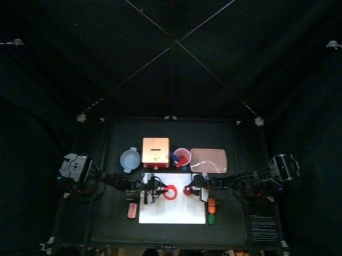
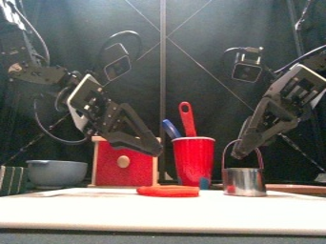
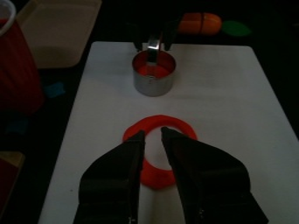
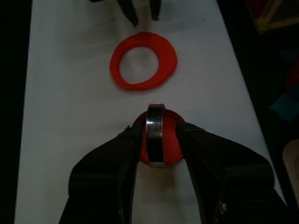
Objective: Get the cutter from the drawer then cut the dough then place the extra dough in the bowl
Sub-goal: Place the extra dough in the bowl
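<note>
A red dough ring (image 2: 169,191) lies flat on the white cutting board (image 1: 174,215). The round metal cutter (image 2: 243,181) stands on the board to its right with a red dough disc (image 3: 151,64) inside. My right gripper (image 2: 239,152) is shut on the cutter's wire handle (image 4: 155,131) from above. Over the ring's (image 3: 145,131) left side hovers my left gripper (image 2: 147,145), shut but for a thin slit, touching nothing. The wooden box (image 2: 124,162) with its red drawer front stands behind, and the blue-grey bowl (image 2: 56,172) sits left of it.
A red cup (image 2: 193,160) holding a red knife (image 2: 188,116) and a blue knife (image 2: 170,129) stands behind the board. The pink tray (image 1: 209,158) lies at the back right. An orange and green toy food (image 3: 201,21) rests beside the board's right edge.
</note>
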`<state>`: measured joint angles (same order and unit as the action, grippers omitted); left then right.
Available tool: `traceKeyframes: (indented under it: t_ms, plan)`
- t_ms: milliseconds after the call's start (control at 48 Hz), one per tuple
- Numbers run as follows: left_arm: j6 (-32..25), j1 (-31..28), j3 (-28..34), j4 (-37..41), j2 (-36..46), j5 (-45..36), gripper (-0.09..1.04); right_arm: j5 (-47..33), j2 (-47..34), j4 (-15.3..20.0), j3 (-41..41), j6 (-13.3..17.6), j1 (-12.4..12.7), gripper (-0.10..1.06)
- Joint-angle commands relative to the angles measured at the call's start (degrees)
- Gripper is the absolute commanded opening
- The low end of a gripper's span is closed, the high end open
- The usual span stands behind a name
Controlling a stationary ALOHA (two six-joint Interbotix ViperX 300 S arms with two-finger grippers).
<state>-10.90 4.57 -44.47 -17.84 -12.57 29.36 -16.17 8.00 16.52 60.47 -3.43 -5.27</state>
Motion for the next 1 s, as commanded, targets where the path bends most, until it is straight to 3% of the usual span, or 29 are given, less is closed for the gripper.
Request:
traceKeyframes:
  t_ms: [21,146,458,771,875,1000]
  plan:
    - [-1.14,-1.41,4.22,1.49,0.18,-6.77,0.77,-0.18,0.35,-0.18,-0.44,0.09,0.18,0.76]
    - [-3.08,-2.02,6.5,2.29,-0.88,-11.69,0.84,-0.18,0.26,-0.18,-0.62,0.0,0.18,0.76]
    - [-3.52,-2.29,6.77,2.9,-2.37,-13.97,0.82,-0.18,0.26,-0.18,-0.79,0.09,0.18,0.76]
    - [-3.34,-2.29,6.68,3.52,-3.43,-14.15,0.63,-0.18,0.26,-0.18,-1.05,0.09,0.18,0.76]
    - [-3.43,-2.55,5.8,3.52,-0.44,-14.33,0.63,-0.18,0.26,-0.09,-1.14,0.18,0.18,0.76]
    - [-3.6,-2.55,0.88,5.01,8.79,-14.77,0.63,-0.18,0.26,-0.09,-1.32,0.09,0.18,0.76]
